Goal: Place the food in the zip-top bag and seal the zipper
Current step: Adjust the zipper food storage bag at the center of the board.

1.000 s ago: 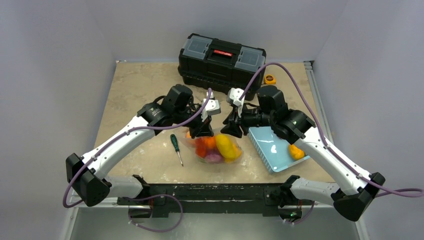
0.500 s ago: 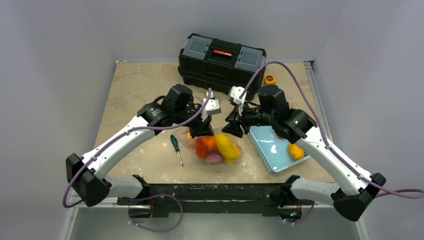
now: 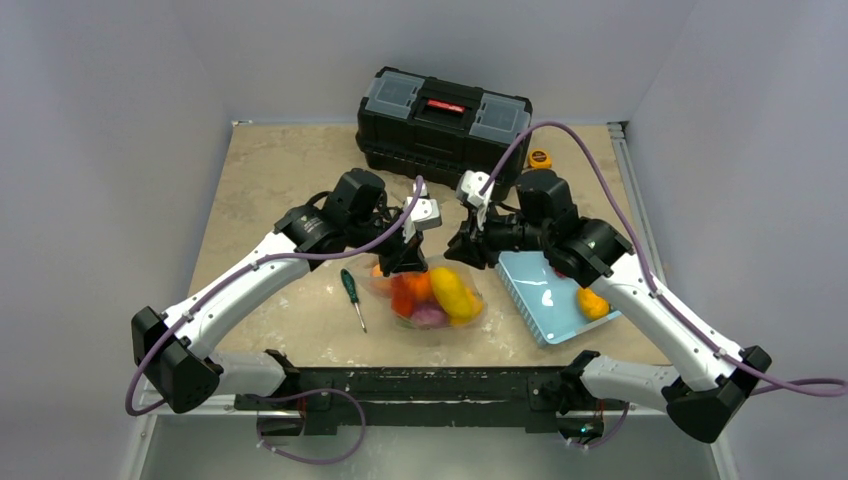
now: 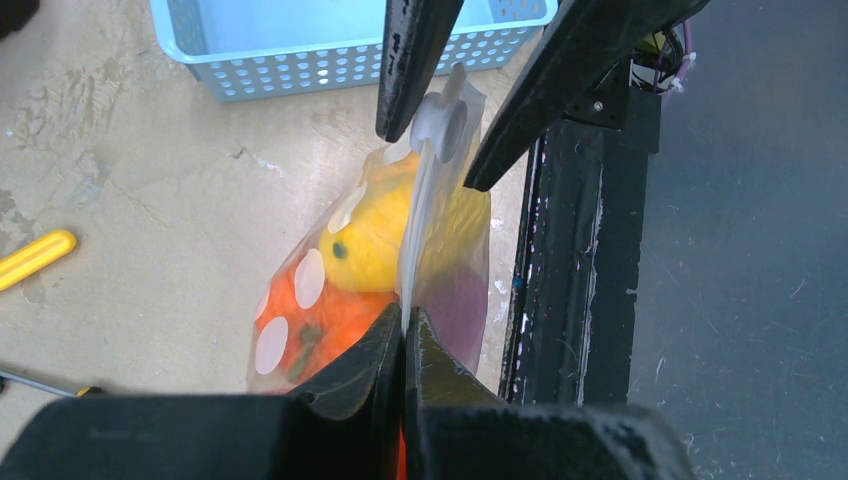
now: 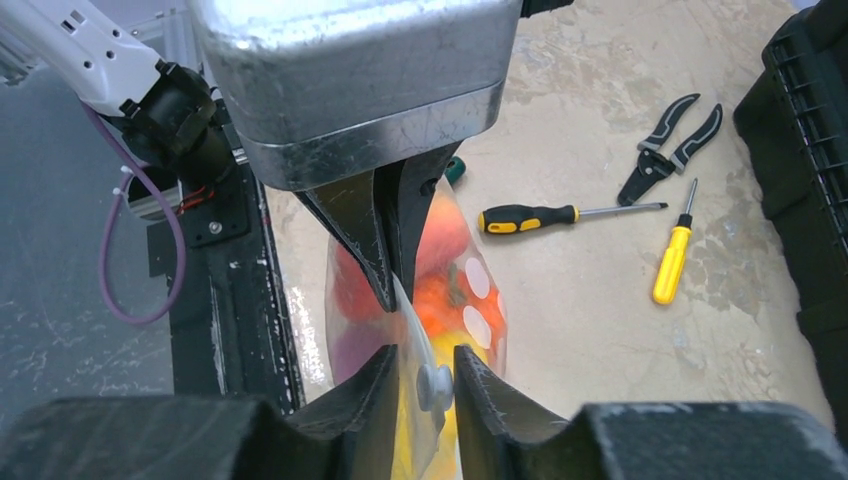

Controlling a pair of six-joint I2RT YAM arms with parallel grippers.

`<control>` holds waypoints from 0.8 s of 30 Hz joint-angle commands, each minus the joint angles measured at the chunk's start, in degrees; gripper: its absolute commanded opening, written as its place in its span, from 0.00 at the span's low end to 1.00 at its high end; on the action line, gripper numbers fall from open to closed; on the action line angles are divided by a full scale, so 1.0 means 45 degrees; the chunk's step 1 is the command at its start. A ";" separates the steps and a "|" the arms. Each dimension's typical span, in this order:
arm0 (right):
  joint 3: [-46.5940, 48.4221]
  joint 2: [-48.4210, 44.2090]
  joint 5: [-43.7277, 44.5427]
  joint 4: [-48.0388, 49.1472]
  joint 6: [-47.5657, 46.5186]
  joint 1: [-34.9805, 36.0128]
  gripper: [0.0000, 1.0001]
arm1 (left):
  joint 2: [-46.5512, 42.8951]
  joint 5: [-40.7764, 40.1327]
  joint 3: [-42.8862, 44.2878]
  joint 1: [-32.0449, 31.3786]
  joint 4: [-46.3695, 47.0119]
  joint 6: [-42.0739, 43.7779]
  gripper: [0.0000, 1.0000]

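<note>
The zip-top bag [image 3: 432,297], clear with white dots, hangs just above the table. It holds yellow [image 3: 452,292], orange [image 3: 408,290] and purple [image 3: 428,315] food. My left gripper [image 4: 404,325] is shut on the zipper [image 4: 415,240] at one end of the bag's top edge. At the other end my right gripper [image 5: 427,375] straddles the white slider [image 5: 434,385]. One finger touches the slider; a narrow gap with bag film shows at the other. Another orange food piece [image 3: 592,303] lies in the basket.
The light blue basket [image 3: 540,290] sits right of the bag. A black toolbox [image 3: 443,115] stands at the back, with a tape measure [image 3: 540,158] beside it. A green-handled screwdriver [image 3: 350,290] lies left of the bag. Pliers [image 5: 670,140] and two screwdrivers [image 5: 530,216] [image 5: 672,255] lie beyond.
My right gripper has shifted slightly toward the bag's end and its jaws have narrowed around the slider. The left gripper and the bag have stayed in place.
</note>
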 commanded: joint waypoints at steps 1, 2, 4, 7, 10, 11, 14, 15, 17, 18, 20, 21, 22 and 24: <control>0.0187 0.0115 -0.0423 0.0552 0.0196 -0.0039 0.22 | -0.0441 0.0253 0.0135 -0.0041 0.0694 -0.0006 0.00; 0.0192 0.0181 -0.0604 0.0541 0.0186 -0.0039 0.19 | -0.0430 0.0255 0.0135 -0.0048 0.0711 -0.0016 0.00; 0.0229 0.0369 -0.0797 0.0412 0.0231 -0.0029 0.16 | -0.0439 0.0314 0.0154 -0.0041 0.0738 -0.0038 0.00; 0.0361 0.0650 -0.0816 0.0081 0.0016 -0.0020 0.13 | -0.0436 0.0387 0.0154 -0.0052 0.0734 -0.0047 0.00; 0.0524 0.0823 -0.1037 -0.0026 -0.0010 -0.0022 0.09 | -0.0471 0.0378 0.0154 -0.0043 0.0743 -0.0039 0.00; 0.0569 0.0856 -0.1018 -0.0022 -0.0011 -0.0020 0.07 | -0.0473 0.0400 0.0154 -0.0041 0.0735 -0.0032 0.00; 0.0601 0.0859 -0.0880 0.0096 -0.0008 -0.0019 0.02 | -0.0520 0.0481 0.0154 -0.0041 0.0737 -0.0032 0.00; 0.0618 0.0877 -0.0854 0.0117 -0.0010 -0.0019 0.00 | -0.0552 0.0511 0.0140 -0.0041 0.0758 -0.0029 0.00; 0.0636 0.0953 -0.0901 0.0188 0.0043 0.0000 0.00 | -0.0573 0.0549 0.0123 -0.0042 0.0773 -0.0021 0.00; 0.0622 0.0989 -0.0996 0.0285 0.0093 0.0000 0.00 | -0.0571 0.0588 0.0116 -0.0043 0.0799 -0.0030 0.00; 0.0530 0.1051 -0.1118 0.0599 0.0378 0.0065 0.00 | -0.0583 0.0621 0.0115 -0.0041 0.0809 -0.0030 0.00; 0.0462 0.1077 -0.1145 0.0805 0.0555 0.0104 0.00 | -0.0609 0.0641 0.0101 -0.0041 0.0831 -0.0031 0.00; 0.0398 0.1097 -0.1232 0.0999 0.0709 0.0111 0.01 | -0.0622 0.0663 0.0082 -0.0051 0.0846 -0.0032 0.00; 0.0158 0.1088 -0.1566 0.1460 0.0961 0.0136 0.03 | -0.0652 0.0684 0.0058 -0.0041 0.0880 -0.0022 0.00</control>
